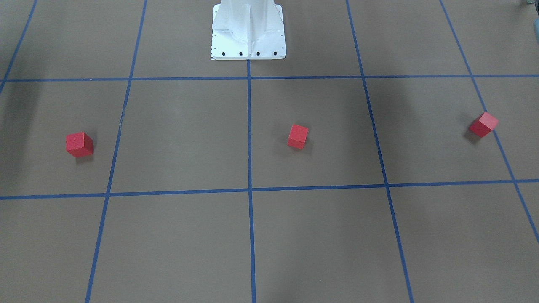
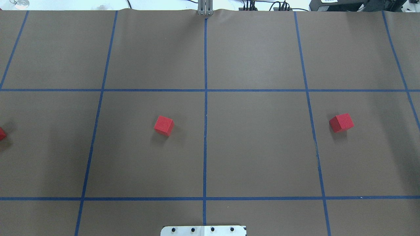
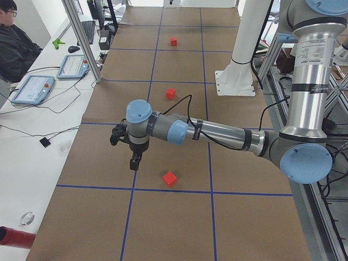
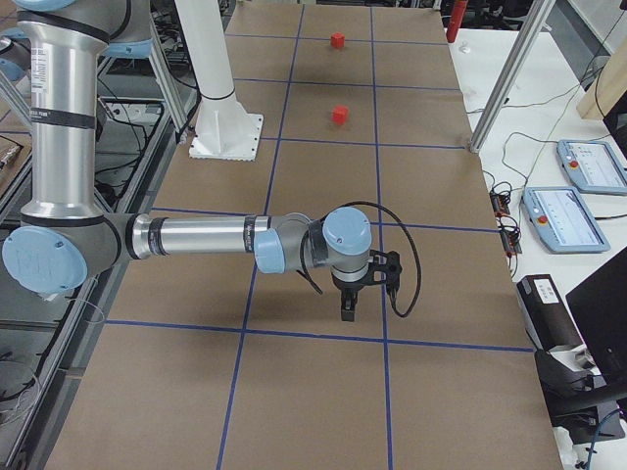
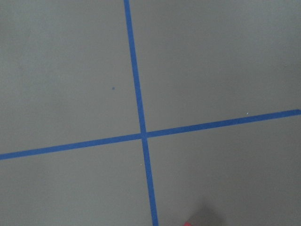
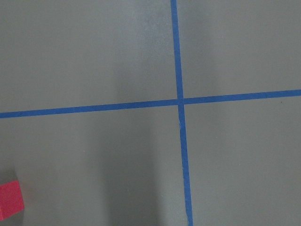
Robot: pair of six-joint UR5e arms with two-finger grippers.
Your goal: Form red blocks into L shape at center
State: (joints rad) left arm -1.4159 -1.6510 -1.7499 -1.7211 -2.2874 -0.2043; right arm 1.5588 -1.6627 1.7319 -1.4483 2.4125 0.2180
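Observation:
Three small red blocks lie apart on the brown floor. The middle block [image 2: 164,125] [image 1: 297,136] sits just on my left of the center line [image 2: 205,131]. One block [image 2: 341,123] [image 1: 79,144] lies far to my right. One block [image 1: 484,124] lies far to my left, cut by the overhead view's edge [image 2: 1,133]. In the exterior left view my left gripper [image 3: 134,163] hangs above the floor beside the left block [image 3: 169,178]. In the exterior right view my right gripper [image 4: 347,311] hangs well above the floor. I cannot tell whether either is open. The right wrist view shows a red block [image 6: 9,200] at its lower left.
The white robot pedestal [image 1: 248,33] stands at the grid's middle on the robot side. A side table with tablets [image 3: 32,87] and cables runs along the far edge, where an operator [image 3: 13,43] sits. A red cylinder [image 3: 13,237] lies on that table.

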